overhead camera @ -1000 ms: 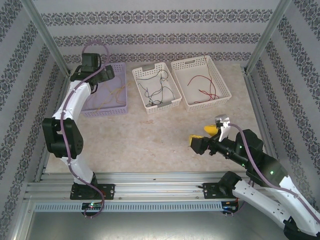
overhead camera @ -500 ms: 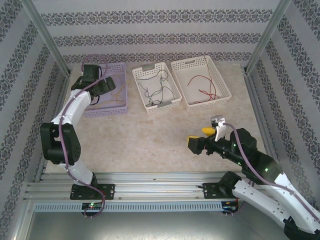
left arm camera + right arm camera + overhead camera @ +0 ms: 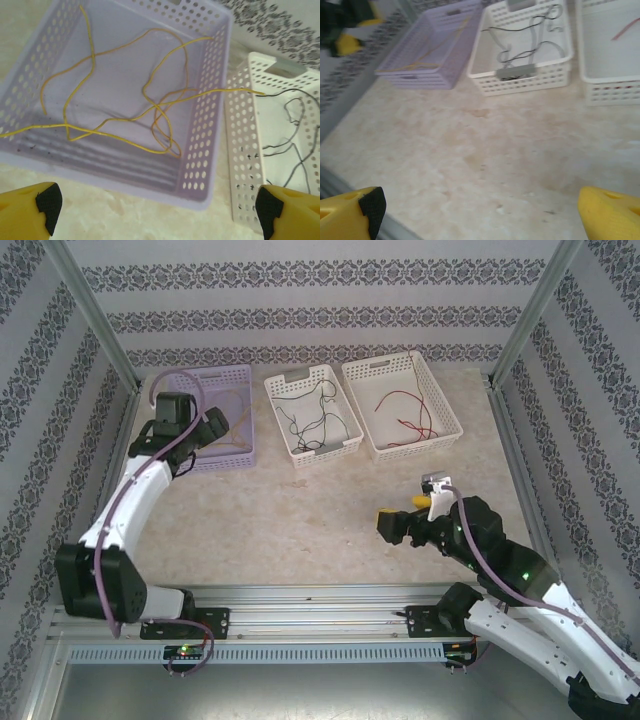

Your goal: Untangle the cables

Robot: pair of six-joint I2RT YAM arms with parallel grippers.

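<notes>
Three baskets are sitting in a row at the far side of the table (image 3: 330, 530), each holding cables of a single colour, an arrangement suggesting the sorting is largely done. The yellow cables (image 3: 165, 102) are lying looped over one another in the purple basket (image 3: 200, 150). One long strand is running crosswise, from the side wall on the wrist view's left to the opposite one, and its tip is poking past that wall toward the neighbouring white basket (image 3: 325, 453). That basket is holding the black cables (image 3: 315, 420), which are sprawling along its length. The red cables (image 3: 410, 410) are lying in the right-hand white basket (image 3: 420, 448), running mostly front to back.

The left gripper (image 3: 156, 207) is hovering just outside the purple basket's near wall, jaws spread wide and gripping nothing, apparently placed to look over the yellow loops. The right gripper (image 3: 403, 515) is hanging over bare tabletop well apart from the baskets, its jaws likewise fully parted and empty.
</notes>
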